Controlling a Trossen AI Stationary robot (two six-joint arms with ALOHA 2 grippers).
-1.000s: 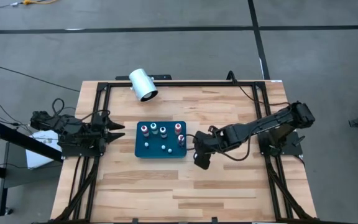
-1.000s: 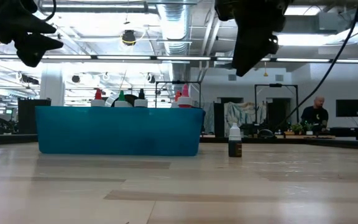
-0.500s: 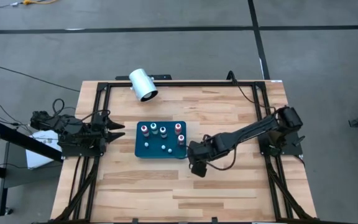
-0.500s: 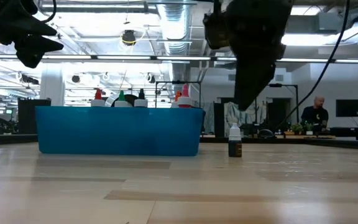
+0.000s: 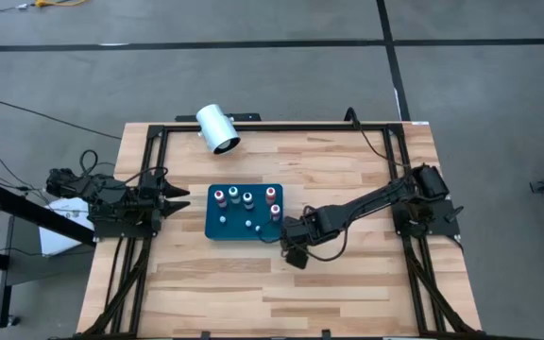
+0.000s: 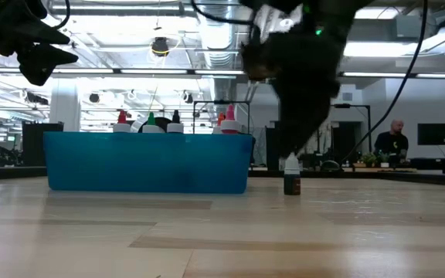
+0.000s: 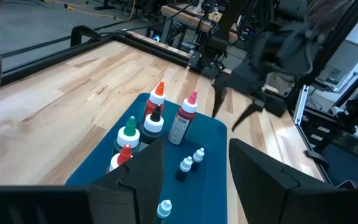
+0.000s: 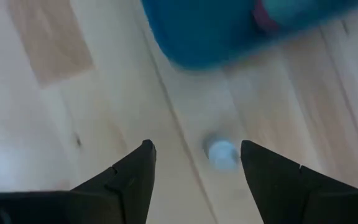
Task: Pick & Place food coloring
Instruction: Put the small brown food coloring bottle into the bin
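A tiny dark-bodied food coloring bottle with a white cap [image 6: 291, 177] stands alone on the wooden table, just right of the teal tray [image 6: 145, 162]. My right gripper [image 8: 194, 152] hangs open above it, pointing steeply down; its fingers stand either side of the cap [image 8: 221, 153] without touching it. Several more bottles with red, pink, green and dark tops [image 7: 159, 109] stand upright in the tray [image 5: 217, 227], with tiny white-capped bottles [image 7: 191, 159] beside them. My left gripper [image 5: 176, 196] waits open at the table's left edge, pointing at the tray.
A large white cylinder [image 5: 217, 128] lies at the table's far edge, left of centre. Black frame rails [image 5: 149, 161] run along the left, right and far sides. Bare wood lies near the front edge [image 5: 272, 302]. A person [image 6: 395, 139] is far off in the room.
My right gripper has come down and moved toward the table's left, from high beside the tray's right end to just above the lone bottle, tipping more steeply downward. The bottle and tray have stayed in place.
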